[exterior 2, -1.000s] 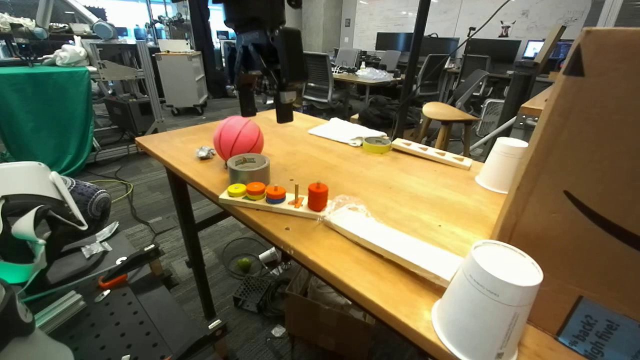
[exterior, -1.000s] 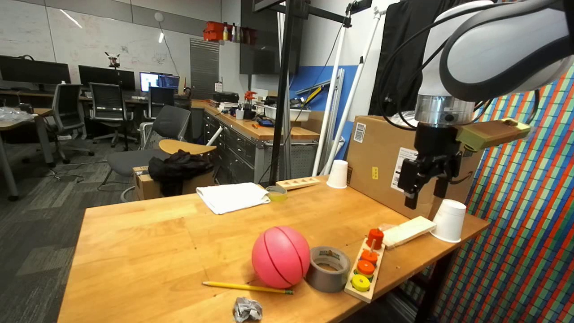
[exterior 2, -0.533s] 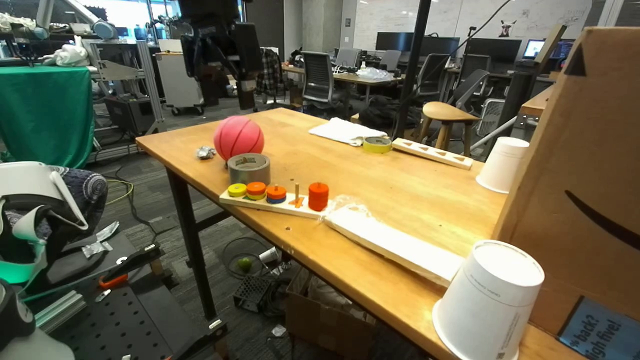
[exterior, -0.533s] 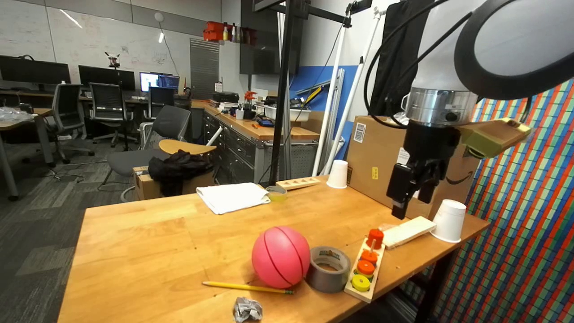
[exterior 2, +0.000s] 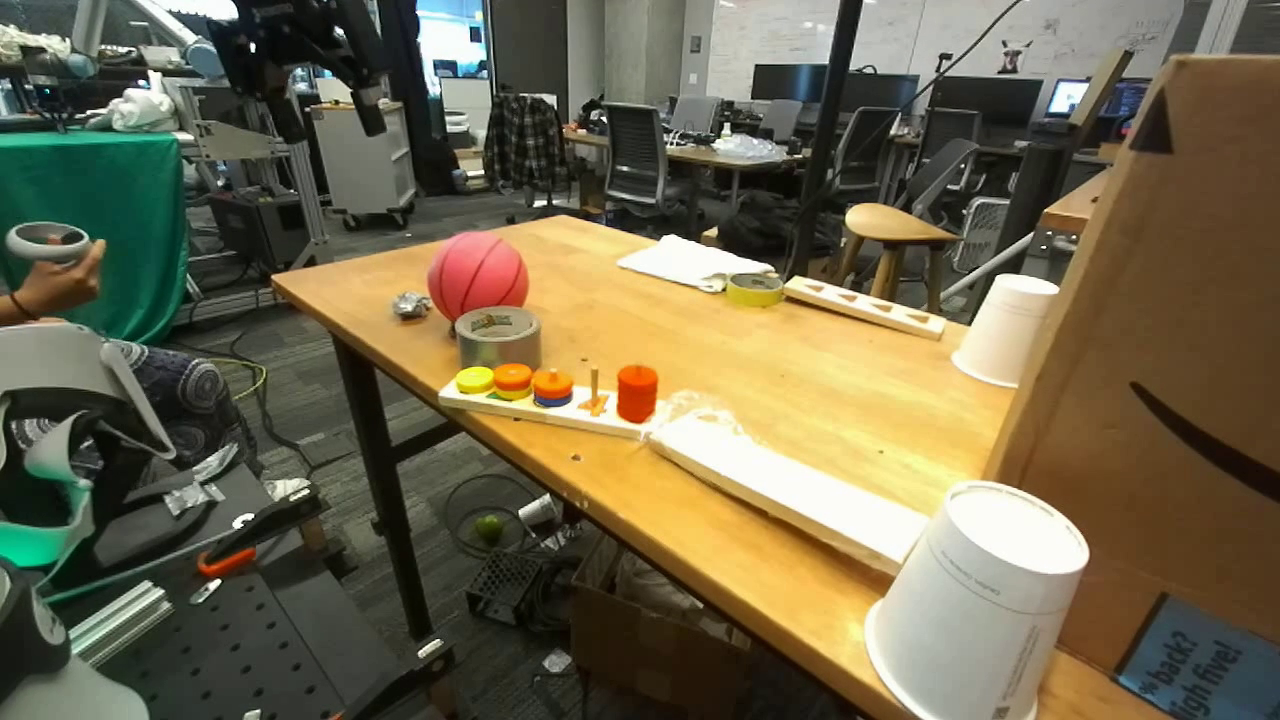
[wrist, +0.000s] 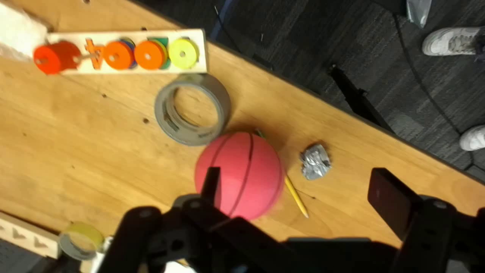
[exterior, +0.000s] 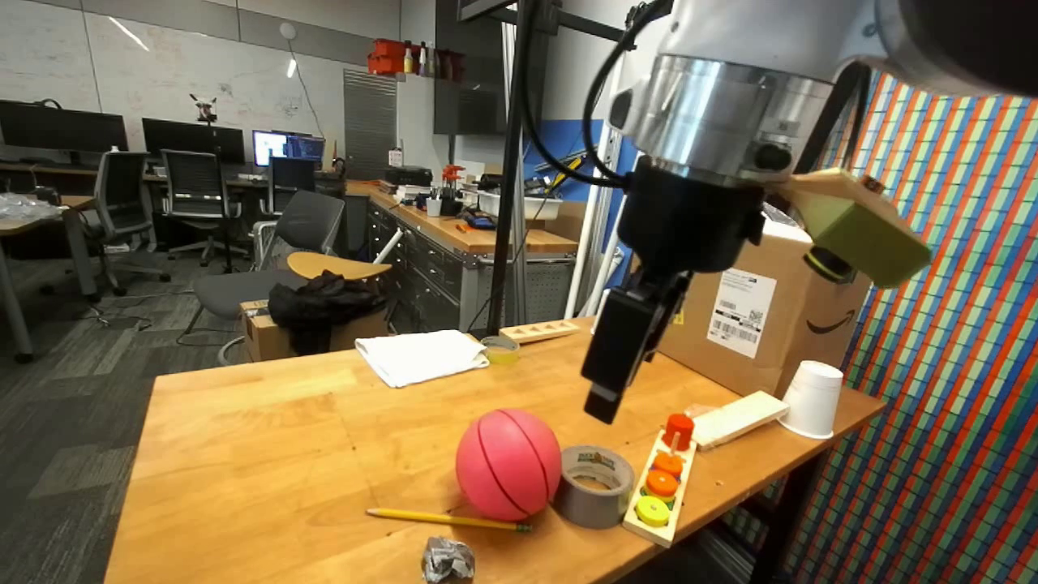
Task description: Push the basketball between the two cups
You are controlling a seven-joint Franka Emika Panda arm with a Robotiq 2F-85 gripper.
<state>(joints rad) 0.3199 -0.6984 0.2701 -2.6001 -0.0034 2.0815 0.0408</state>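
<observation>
The basketball, a pinkish-red ball (exterior: 508, 465) with dark seams, rests on the table beside the grey tape roll (exterior: 590, 504). It shows in an exterior view (exterior 2: 478, 275) and the wrist view (wrist: 252, 178). Two white cups stand upside down at the table's box end: a near cup (exterior 2: 975, 610) and a far cup (exterior 2: 1003, 330). In an exterior view the near cup (exterior: 811, 399) is plain and the far one is mostly hidden behind the gripper. My gripper (wrist: 295, 174) is open and empty, above the table; one finger overlaps the ball in the wrist view. No contact shows.
A ring-stacking toy (exterior: 661, 487) and long white block (exterior: 739, 418) line one table edge. A pencil (exterior: 442, 519) and crumpled foil (exterior: 448, 560) lie by the ball. A cardboard box (exterior: 746, 324), white cloth (exterior: 423, 357), yellow tape (exterior 2: 754, 290) and wooden rack (exterior 2: 862, 307) are farther off.
My gripper has moved from the box end toward the ball's end of the table and has tilted. The ball and cups have not moved. A hand with a controller has appeared at the side.
</observation>
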